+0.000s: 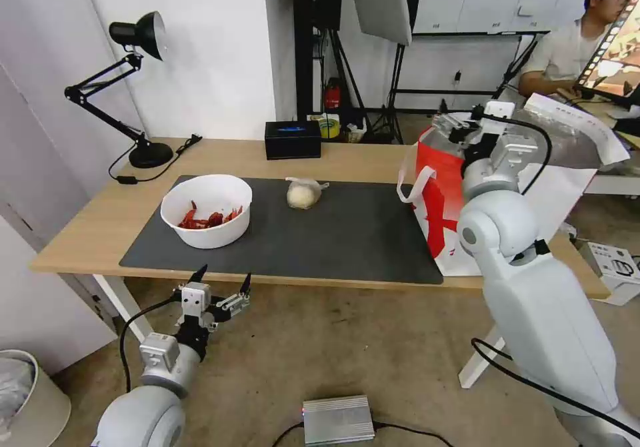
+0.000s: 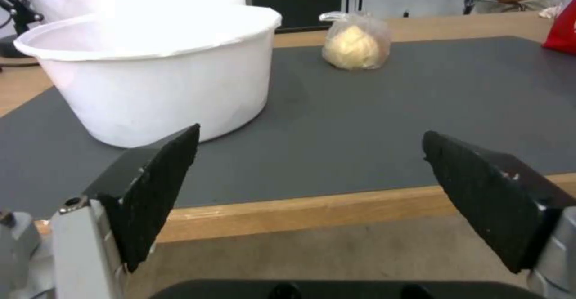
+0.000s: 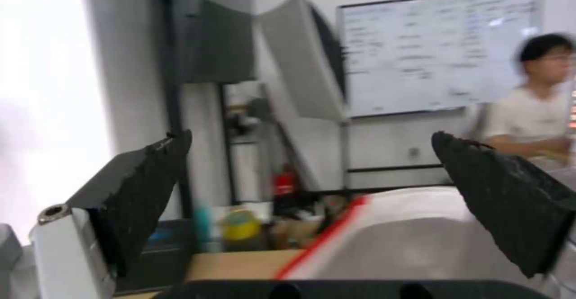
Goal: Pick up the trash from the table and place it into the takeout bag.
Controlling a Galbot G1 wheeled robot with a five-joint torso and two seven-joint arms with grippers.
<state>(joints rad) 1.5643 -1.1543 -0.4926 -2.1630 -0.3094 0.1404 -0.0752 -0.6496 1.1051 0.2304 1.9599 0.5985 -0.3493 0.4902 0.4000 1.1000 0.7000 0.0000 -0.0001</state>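
Observation:
The trash on the table is a white bowl holding red crayfish shells, standing on the left of the dark mat, and a small knotted clear bag of white food near the mat's far edge. The red-and-white takeout bag stands at the table's right end. My left gripper hangs open just above and in front of the table's front edge, near the bowl, with the knotted bag farther off. Open and holding nothing, my right gripper is above the takeout bag's open top.
A black desk lamp stands at the table's far left corner and a black tissue box at the far edge. On the floor lie a silver box with cables and a white bin at the left.

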